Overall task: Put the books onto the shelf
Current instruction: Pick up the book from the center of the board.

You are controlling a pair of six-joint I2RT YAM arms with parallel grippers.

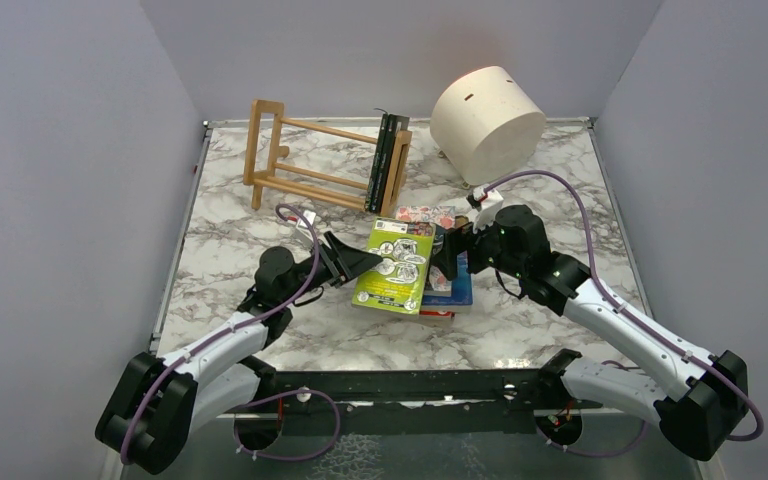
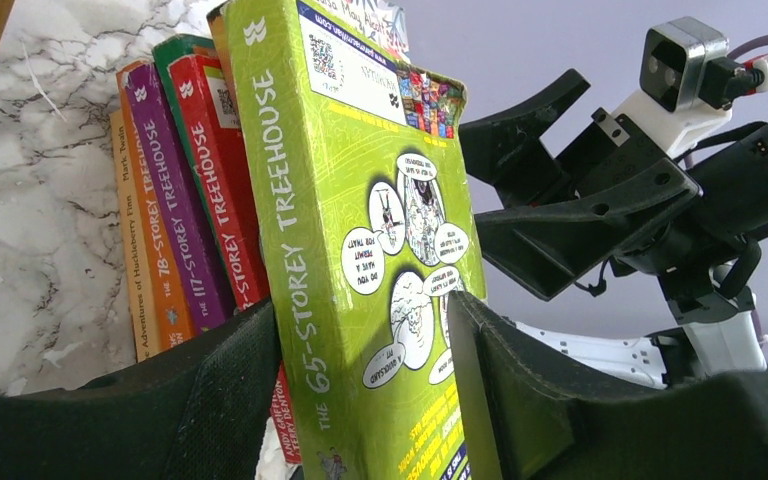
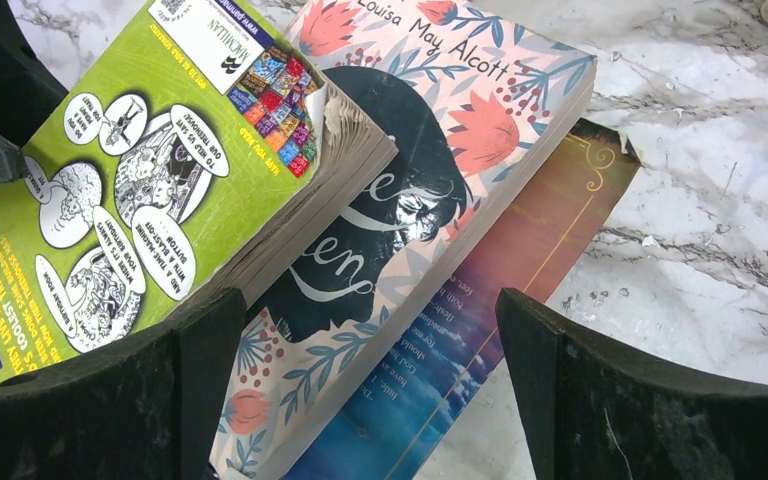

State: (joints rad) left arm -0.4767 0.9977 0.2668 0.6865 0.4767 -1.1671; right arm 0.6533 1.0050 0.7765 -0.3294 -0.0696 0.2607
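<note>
My left gripper (image 1: 360, 262) (image 2: 365, 390) is closing on the near edge of a lime green book (image 1: 395, 265) (image 2: 360, 230) (image 3: 160, 170), one finger on its spine and one on its cover. That book lies tilted atop a stack of books (image 1: 450, 290), with red (image 2: 215, 170), purple (image 2: 175, 200) and orange spines showing beside it. My right gripper (image 1: 450, 262) (image 3: 370, 390) hangs open over a floral-covered book (image 3: 430, 170) and a blue one (image 3: 520, 290), holding nothing. The light-wood shelf (image 1: 300, 160) stands at the back left, two dark books (image 1: 388, 165) leaning at its right end.
A cream cylindrical drum (image 1: 487, 120) lies at the back, right of the shelf. Grey walls close in the marble table (image 1: 240, 230) on three sides. The two grippers face each other closely across the stack.
</note>
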